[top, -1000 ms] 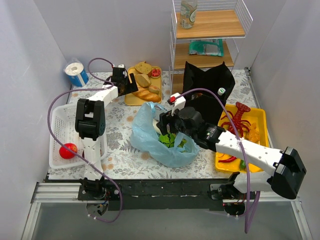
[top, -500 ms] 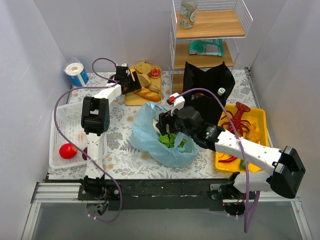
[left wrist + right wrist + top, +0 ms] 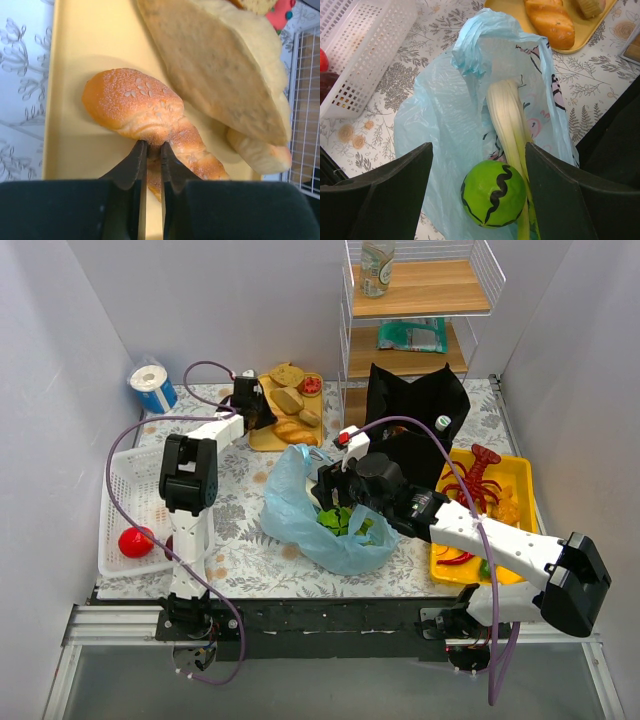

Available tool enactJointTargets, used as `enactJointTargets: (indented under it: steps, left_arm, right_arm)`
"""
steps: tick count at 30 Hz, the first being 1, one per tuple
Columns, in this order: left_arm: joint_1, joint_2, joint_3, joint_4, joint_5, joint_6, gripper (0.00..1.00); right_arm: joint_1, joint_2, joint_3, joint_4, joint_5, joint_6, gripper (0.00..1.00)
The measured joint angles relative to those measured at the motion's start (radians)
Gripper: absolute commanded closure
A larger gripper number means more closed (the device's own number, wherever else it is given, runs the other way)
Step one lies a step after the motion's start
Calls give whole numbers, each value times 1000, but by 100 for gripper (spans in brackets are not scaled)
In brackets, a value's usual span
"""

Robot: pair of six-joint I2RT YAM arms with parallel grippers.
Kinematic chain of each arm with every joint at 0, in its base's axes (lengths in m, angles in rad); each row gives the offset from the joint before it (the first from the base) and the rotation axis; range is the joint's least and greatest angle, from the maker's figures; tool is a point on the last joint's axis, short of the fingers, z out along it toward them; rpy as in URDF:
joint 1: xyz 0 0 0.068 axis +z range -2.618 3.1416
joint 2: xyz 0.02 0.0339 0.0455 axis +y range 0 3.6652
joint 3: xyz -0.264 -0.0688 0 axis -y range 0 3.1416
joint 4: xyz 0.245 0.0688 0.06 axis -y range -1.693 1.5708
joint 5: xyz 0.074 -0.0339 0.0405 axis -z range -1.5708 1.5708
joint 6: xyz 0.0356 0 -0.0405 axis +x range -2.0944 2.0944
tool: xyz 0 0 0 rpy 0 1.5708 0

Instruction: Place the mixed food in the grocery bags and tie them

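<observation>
Table (image 3: 240, 530), contents by position.
- Centre: plastic bag (image 3: 290, 510), holding a round vegetable (image 3: 493, 194) and a stalk (image 3: 509, 120) that lies beside and beyond it.
- Behind the bag: bread tray (image 3: 262, 440), with the bread loaf (image 3: 293, 428) along its near side.
- Right of the bread tray: stiff bag (image 3: 415, 405), standing before the shelf rack (image 3: 345, 320), which has a bottle (image 3: 377, 265) on its top shelf and a packet (image 3: 412, 335) on the shelf below.
- Right front: second tray (image 3: 524, 462), with a toy lobster (image 3: 480, 472) on it.
- Left: lattice basket (image 3: 125, 475), with a ball (image 3: 136, 541) at its near end.
- Far left corner: paper roll (image 3: 153, 388).
</observation>
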Motion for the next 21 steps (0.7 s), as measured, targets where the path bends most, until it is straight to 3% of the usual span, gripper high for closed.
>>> enactJointTargets:
  steps: [8, 21]
  left_arm:
    - [-3, -224, -195, 57, -7, -2, 100]
    - [-21, -910, -590, 311, 27, -1, 100]
  right_arm:
    - [0, -8, 26, -41, 0, -16, 18]
    - [0, -34, 218, -71, -66, -58, 12]
